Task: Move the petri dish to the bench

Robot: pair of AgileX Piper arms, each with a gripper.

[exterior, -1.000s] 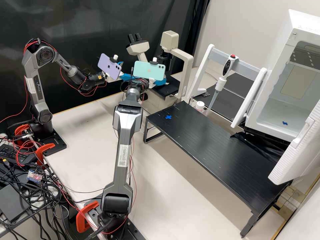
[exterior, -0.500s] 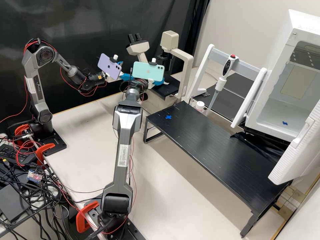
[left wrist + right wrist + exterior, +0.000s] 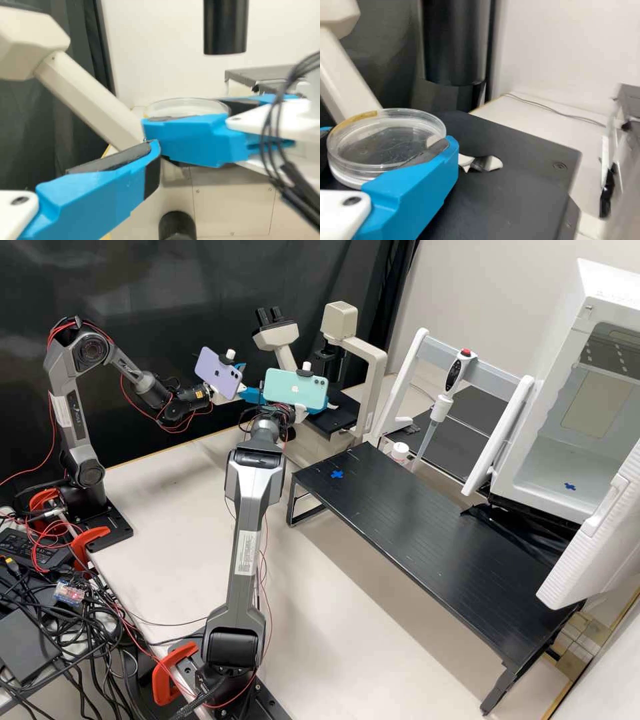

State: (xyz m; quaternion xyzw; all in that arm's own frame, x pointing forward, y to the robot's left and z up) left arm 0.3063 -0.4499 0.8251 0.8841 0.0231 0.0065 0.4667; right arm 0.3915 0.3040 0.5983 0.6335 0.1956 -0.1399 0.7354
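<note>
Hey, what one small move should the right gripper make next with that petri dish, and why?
I'd probably ease the right gripper back from the dark microscope stage, keeping the petri dish level. The dish sits between its fingers, close to the stage, while the black bench is off to the side, so clearing the stage first seems safer.

Your round, clear plastic petri dish, shallow and lidded, sits nearly level between the right gripper's blue fingers, over the black microscope stage.
</note>
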